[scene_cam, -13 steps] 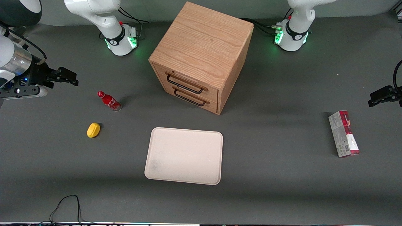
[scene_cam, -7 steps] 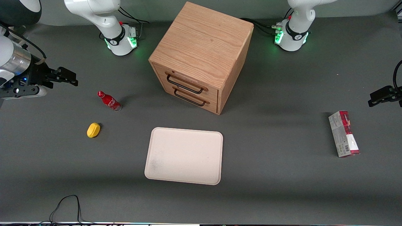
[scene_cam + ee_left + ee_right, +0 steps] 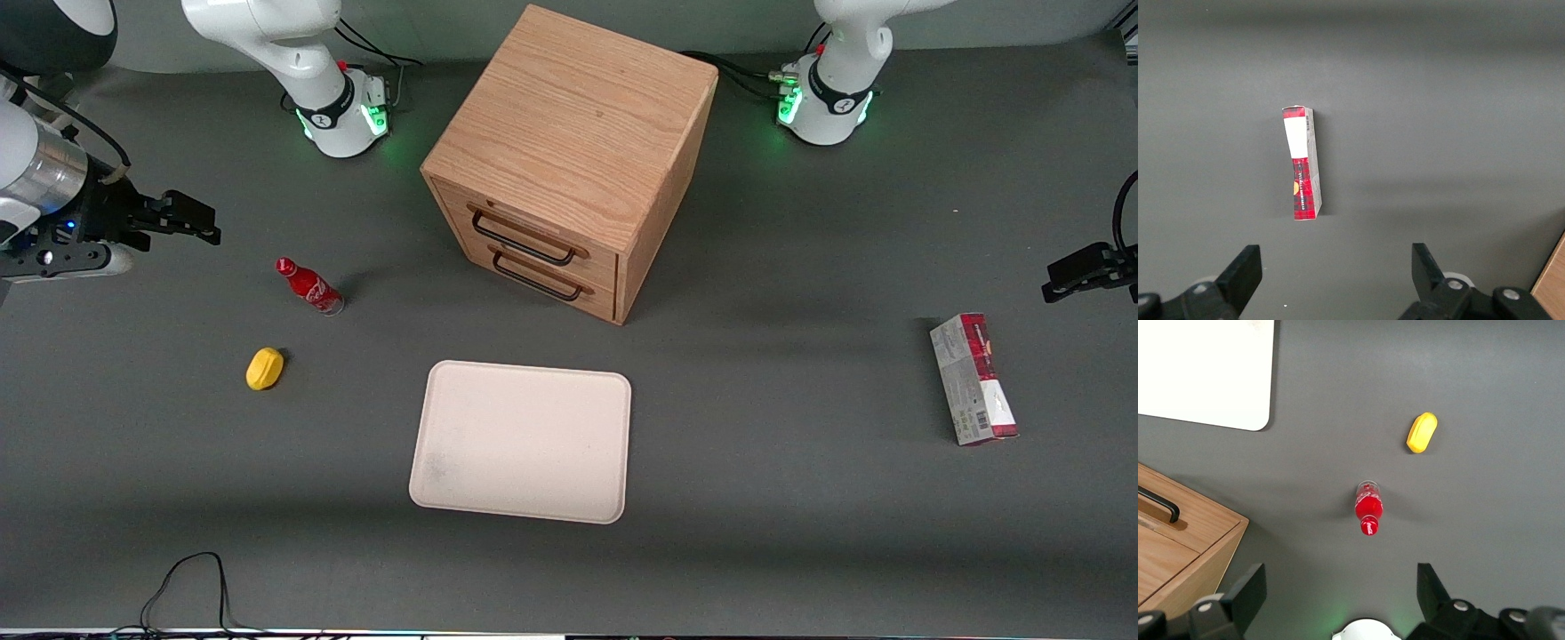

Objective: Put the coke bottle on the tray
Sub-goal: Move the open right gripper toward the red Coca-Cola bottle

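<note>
- From the front camera I see my gripper (image 3: 191, 219) hanging above the table (image 3: 800, 533) at the working arm's end, well apart from everything on it and holding nothing.
- On the wrist camera its two black fingers (image 3: 1248, 590) stand wide apart, with bare table between them, so I read it as open.
- The coke bottle (image 3: 308, 286) stands upright on the table between the gripper and the wooden cabinet (image 3: 569, 160), with its red cap on top and its clear base on the mat.
- Looking down from the wrist, I see the bottle (image 3: 1369, 507) almost end-on, cap toward the lens, a little way ahead of the gap between the fingers.
- A small yellow lump (image 3: 265, 368) lies near the bottle, nearer to the front camera than it, not touching it.
- The tray (image 3: 444, 400) lies flat on the table, nearer to the front camera than the cabinet, roughly in front of its drawers and well apart from the bottle.
- I can see nothing on the tray; only one rounded corner of it (image 3: 1238, 400) shows on the wrist camera.
- The cabinet sits turned at an angle, both drawers shut, each with a dark handle (image 3: 523, 240).
- A red and grey carton (image 3: 973, 379) lies flat toward the parked arm's end of the table, far from the bottle and tray.
- A black cable (image 3: 182, 578) loops onto the table at the edge nearest the front camera.
</note>
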Controlling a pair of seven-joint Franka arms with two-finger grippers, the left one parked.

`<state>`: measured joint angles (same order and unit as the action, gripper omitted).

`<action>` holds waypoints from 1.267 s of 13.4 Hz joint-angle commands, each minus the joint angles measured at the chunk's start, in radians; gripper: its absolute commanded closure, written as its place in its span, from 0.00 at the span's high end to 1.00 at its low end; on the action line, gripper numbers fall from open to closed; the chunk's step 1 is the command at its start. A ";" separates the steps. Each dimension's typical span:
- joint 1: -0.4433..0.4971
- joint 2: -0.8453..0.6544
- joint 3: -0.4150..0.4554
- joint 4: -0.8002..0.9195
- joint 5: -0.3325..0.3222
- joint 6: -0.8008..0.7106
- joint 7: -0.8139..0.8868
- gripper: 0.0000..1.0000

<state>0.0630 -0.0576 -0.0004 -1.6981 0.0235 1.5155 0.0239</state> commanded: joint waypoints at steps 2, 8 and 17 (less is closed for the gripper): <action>0.008 0.013 -0.001 0.067 0.009 -0.067 0.002 1.00; 0.015 -0.036 0.000 0.068 0.007 -0.147 -0.002 1.00; 0.012 -0.206 -0.006 -0.107 0.003 -0.173 -0.012 1.00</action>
<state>0.0698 -0.2433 0.0031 -1.7724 0.0235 1.3223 0.0239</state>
